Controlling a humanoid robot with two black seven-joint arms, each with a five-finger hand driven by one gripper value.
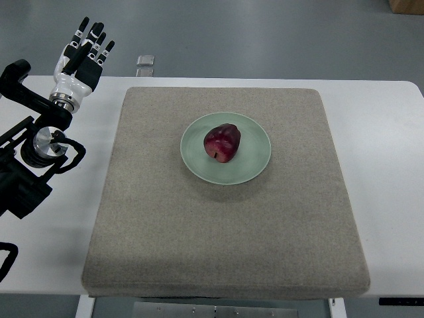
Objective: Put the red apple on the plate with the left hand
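A dark red apple (222, 142) lies on the pale green plate (255, 165), slightly left of the plate's centre. The plate rests on the middle of a grey-beige mat (165, 218). My left hand (85, 50) is at the far upper left, off the mat and well away from the plate, raised over the table's back edge. Its black-tipped fingers are extended and relaxed, holding nothing. The black arm behind it runs down the left edge of the picture. The right arm does not show.
The mat lies on a white table (387, 165). A small square metallic object (146, 60) sits on the grey floor beyond the table's back edge. A brown box corner (407, 5) shows at the top right.
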